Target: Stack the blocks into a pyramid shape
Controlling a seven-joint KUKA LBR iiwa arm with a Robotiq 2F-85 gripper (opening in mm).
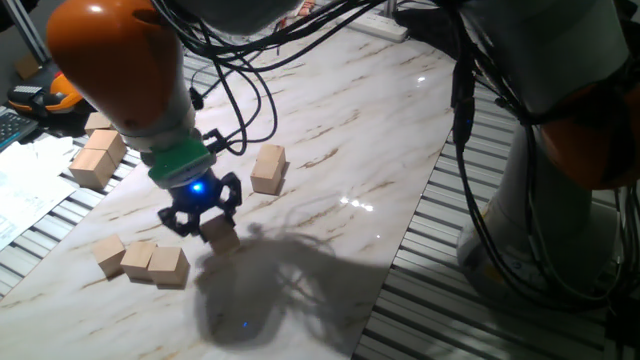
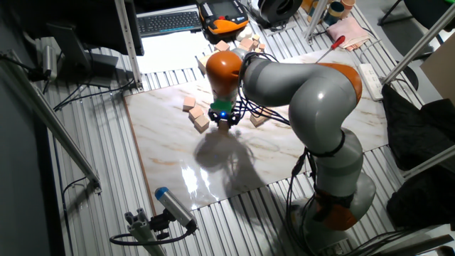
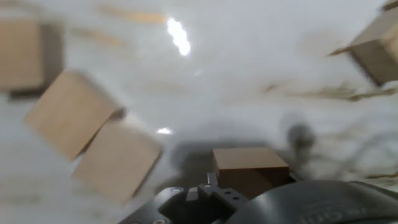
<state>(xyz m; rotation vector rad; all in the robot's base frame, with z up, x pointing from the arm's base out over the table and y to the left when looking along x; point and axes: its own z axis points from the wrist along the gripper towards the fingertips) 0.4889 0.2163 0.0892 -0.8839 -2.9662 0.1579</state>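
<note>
pincer (image 1: 207,222) clenched on 1 block (image 1: 222,236), lifted for carrying | row of 3 blocks (image 1: 142,260) just beside, likely pyramid base | 2 spare blocks (image 1: 268,168) beyond

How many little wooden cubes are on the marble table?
6: three light-tan wooden cubes in a row, one between the fingers, two side by side. Others may be hidden.
</note>
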